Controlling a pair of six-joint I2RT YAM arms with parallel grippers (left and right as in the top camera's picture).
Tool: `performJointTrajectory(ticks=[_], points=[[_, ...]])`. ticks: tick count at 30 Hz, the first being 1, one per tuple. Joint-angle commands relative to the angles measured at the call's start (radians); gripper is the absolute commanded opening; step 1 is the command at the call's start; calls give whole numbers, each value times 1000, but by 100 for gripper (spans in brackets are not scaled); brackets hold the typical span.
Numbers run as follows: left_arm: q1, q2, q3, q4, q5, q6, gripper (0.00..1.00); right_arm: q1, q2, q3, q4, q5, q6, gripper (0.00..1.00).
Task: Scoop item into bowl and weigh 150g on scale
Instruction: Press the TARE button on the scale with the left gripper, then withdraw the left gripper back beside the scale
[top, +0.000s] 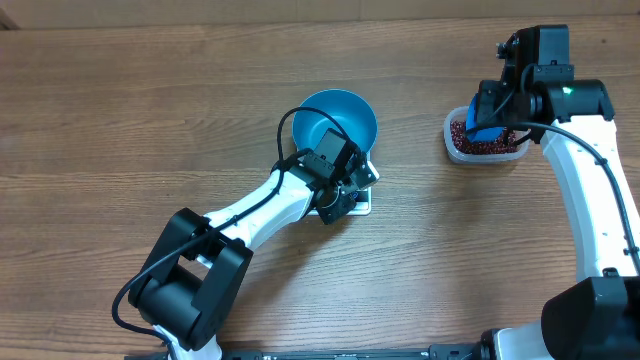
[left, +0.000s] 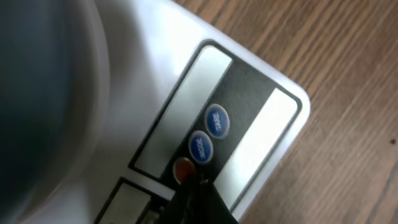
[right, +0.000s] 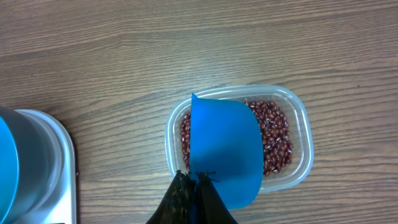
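The blue bowl stands on the white scale. My left gripper is shut over the scale's front strip. In the left wrist view its closed tips rest at the red button, just below two blue buttons; the scale's top and the blurred bowl fill the left. My right gripper is shut on a blue scoop held over the clear tub of red-brown beans. The tub sits at the far right.
Bare wooden tabletop surrounds everything. The bowl and scale corner show at the left edge of the right wrist view, a short way left of the tub. The right arm runs along the right edge.
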Motion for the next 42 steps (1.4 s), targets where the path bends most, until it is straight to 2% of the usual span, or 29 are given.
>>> performJointTrajectory(ticks=[1,12,23,24,25,26,42], points=[[-2,12,25,-36,1,10,4,-2,-7,37,9,-9,3,4],[-13,-111,47,-45,2,-12,4,-2,-7,37,30,-9,3,4],[-13,-325,47,-219,44,-27,4,-2,-7,37,45,-9,3,4],[-13,-342,47,-233,44,-27,15,-2,-7,37,45,-9,3,4],[-12,-358,47,-246,43,-31,38,-2,-7,37,45,-9,3,4],[-11,-374,47,-258,42,-31,100,-2,-7,37,45,-9,3,4],[84,-620,46,-362,62,-75,100,-2,-7,37,36,-9,4,4]])
